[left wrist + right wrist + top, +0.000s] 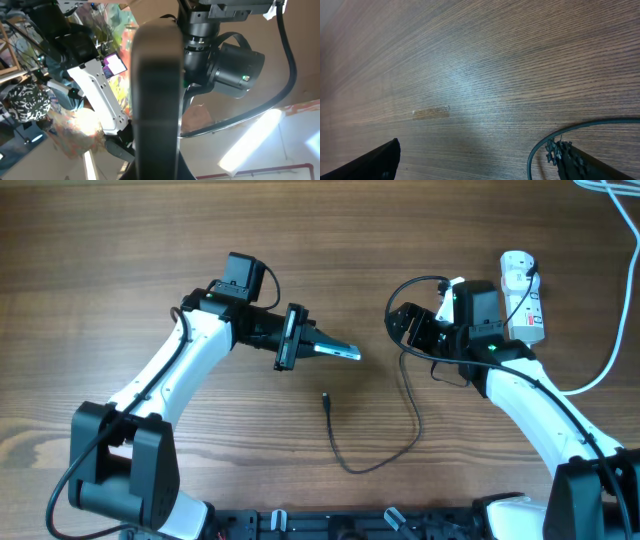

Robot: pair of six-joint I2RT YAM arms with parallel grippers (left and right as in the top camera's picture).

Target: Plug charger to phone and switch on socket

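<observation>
Two robot arms reach over a brown wooden table (120,240). From above, the left gripper (325,347) points to the right, near the middle of the table. It is closed on the phone (346,352), which sticks out past the fingers and is held up off the wood, so only a thin blue-green side shows. Just near of the phone, the charger (327,400) lies flat, and nothing touches its small plug end. Its thin black wire runs near, bends round to the right and goes up toward the right arm. The right gripper (398,328) is to the right of the phone, well apart from it. The white socket (522,300) lies far on the right side, just past the right arm, with a thick white cord (610,365) beside it. In the left wrist view, a dark blurry bar (155,100) fills the middle, and I cannot tell what it is. In the right wrist view, the right gripper (477,147) has its two dark fingers (375,162) wide apart over bare table (495,60), holding nothing. A thin black wire (528,162) loops by the right finger.
</observation>
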